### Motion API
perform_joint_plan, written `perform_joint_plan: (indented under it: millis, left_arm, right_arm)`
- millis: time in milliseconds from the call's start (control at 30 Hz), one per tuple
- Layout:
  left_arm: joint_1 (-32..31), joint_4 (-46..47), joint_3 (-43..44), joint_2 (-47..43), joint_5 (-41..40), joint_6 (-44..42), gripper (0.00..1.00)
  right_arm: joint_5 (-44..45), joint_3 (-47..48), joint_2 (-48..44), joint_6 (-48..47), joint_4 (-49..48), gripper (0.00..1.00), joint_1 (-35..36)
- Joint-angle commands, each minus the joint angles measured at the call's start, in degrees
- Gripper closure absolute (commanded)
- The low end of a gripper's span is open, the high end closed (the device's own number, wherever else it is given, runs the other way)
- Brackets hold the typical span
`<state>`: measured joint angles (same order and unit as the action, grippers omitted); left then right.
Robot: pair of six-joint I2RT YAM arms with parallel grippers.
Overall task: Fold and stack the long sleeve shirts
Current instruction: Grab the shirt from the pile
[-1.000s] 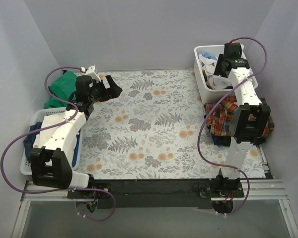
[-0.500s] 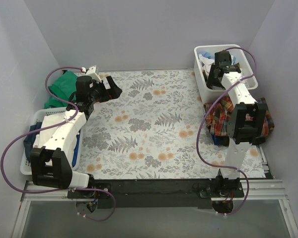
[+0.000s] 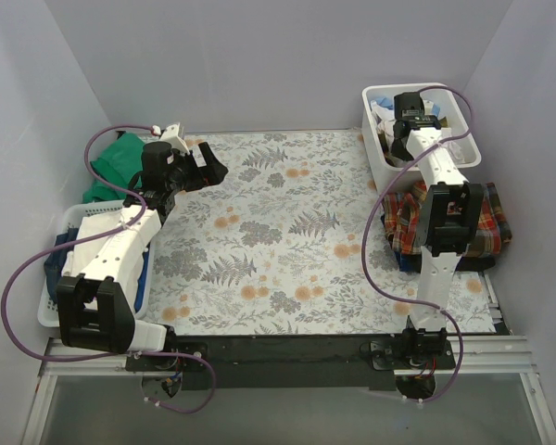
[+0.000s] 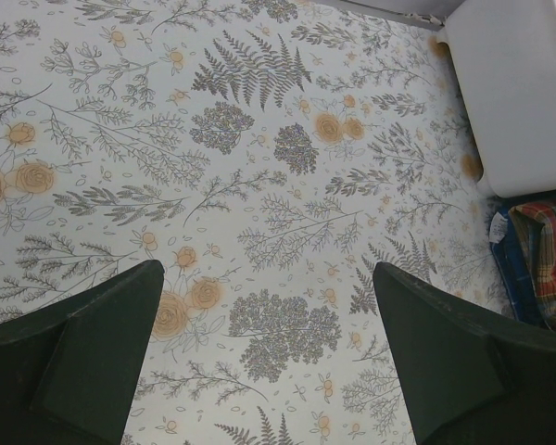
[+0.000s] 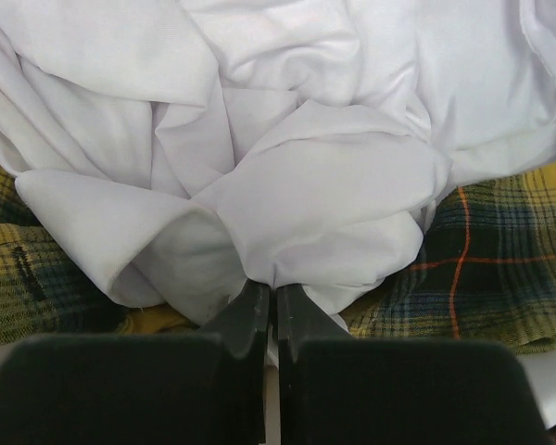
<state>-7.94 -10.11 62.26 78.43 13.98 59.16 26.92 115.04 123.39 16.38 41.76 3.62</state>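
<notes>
From above, the left gripper (image 3: 211, 167) hangs wide open over the floral-print table cover (image 3: 278, 241), and the right gripper (image 3: 400, 139) is inside the white plastic bin (image 3: 374, 159). The left wrist view shows the fingers (image 4: 93, 352) far apart above the cover. In the right wrist view, the narrow jaws pinch a fold of the large plain white cloth shirt (image 5: 306, 185), which lies on the yellow-dark plaid shirt (image 5: 482, 269).

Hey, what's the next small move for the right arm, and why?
Probably lift straight up a little: the right pincer looks shut on a fold of the white shirt, which lies on the yellow plaid shirt in the bin, so raising should separate them.
</notes>
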Motion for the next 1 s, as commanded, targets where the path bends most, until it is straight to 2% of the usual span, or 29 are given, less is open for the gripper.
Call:
perform_joint_plan:
  millis: [0,300,467,567,733,833,933,967]
  left_arm:
    - [0.2,-0.5,0.8,-0.7,0.7,-0.8,0.02]
    - [0.2,-0.4,0.2,-1.4,1.3,0.3,0.02]
    - [0.2,-0.3,-0.5,-2.3,1.1,0.9,0.02]
    - [0.3,-0.2,-1.0,-3.1,1.1,1.2,0.02]
    - [0.2,-0.2,-1.7,-4.1,0.2,1.8,0.02]
    - [0.2,-0.4,-1.9,-5.0,-1.7,2.5,0.02]
    - [0.2,-2.0,-1.7,-6.1,-8.3,4.5,0.02]
    - [0.2,-2.6,-1.4,-6.7,-13.0,5.7,0.02]
  right_arm:
    - [4.3,2.8,-2.0,1.5,1.0,0.99,0.7]
    - [3.9,7.0,-14.0,-0.7,-2.5,0.99,3.3]
    - [0.3,3.3,-21.9,-2.3,-7.9,0.99,5.3]
    - [-2.7,4.0,-24.3,-3.4,-9.4,0.99,7.3]
    - [-6.2,6.0,-27.7,-9.4,-11.8,0.99,15.4]
    - [-10.6,5.4,-30.1,-12.5,-13.3,0.99,21.0]
    - [-13.5,2.7,-32.6,-12.8,-13.9,0.99,25.3]
    - [-14.9,1.5,-33.3,-12.4,-13.8,0.99,26.0]
